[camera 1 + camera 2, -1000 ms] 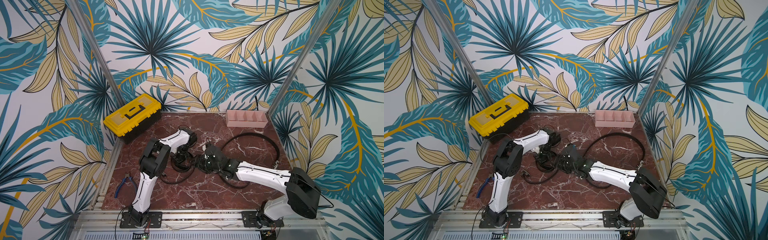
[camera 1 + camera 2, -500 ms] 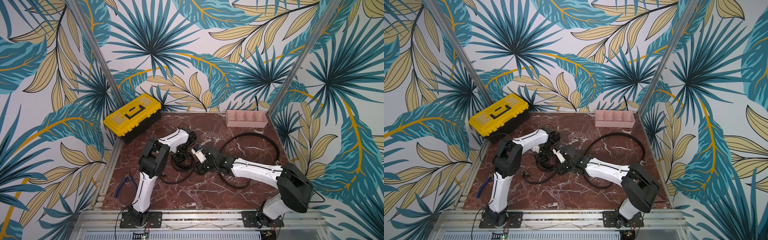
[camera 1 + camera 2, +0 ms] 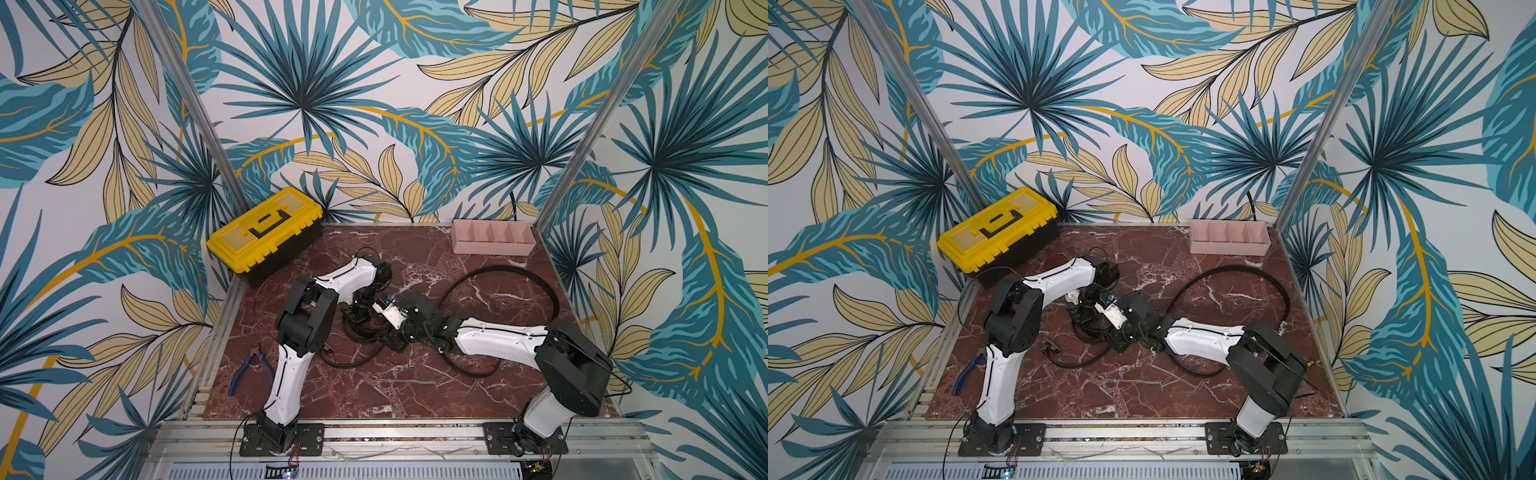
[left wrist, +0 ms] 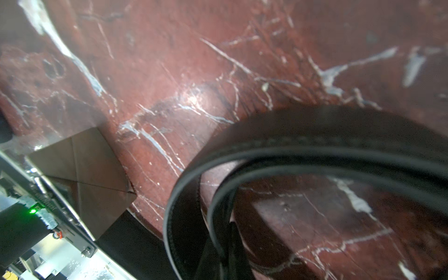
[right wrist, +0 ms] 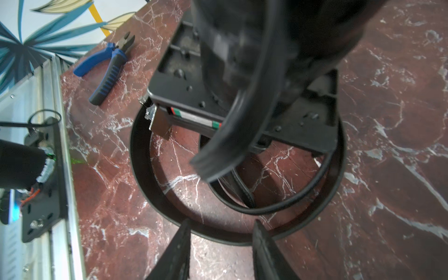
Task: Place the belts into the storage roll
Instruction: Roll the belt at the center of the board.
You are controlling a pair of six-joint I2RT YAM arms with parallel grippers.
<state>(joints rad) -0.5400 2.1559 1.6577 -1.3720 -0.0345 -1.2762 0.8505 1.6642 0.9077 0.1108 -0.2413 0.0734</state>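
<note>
We look down on a red-brown marble tabletop (image 3: 374,390) veined in white. It is closed in on 3 sides by wallpaper (image 3: 299,104) of teal and tan palm leaves. 2 slanting aluminium posts (image 3: 193,108) rise at the far corners, and a metal rail (image 3: 395,432) along the near edge carries both arm bases. A yellow-and-black toolbox (image 3: 266,232) sits in the far left corner, and blue-handled pliers (image 3: 249,370) lie by the near left edge. The storage roll (image 3: 492,249), pale pink with 4 compartments, stands against the far wall on the right. Both belts lie on the marble outside it. The looping belt (image 3: 505,269) spreads in a wide curve over the right half, near the storage roll, and the right arm crosses above its near part. The coiled belt (image 5: 148,186) stands on edge at the centre in loose rings. The left gripper (image 3: 358,322) is closed on this belt, and in its wrist view we see 2 strands run in to the jaws. The right gripper (image 5: 221,223) has its fingers apart, their tips just at the coil's outer band, clamping nothing.
</note>
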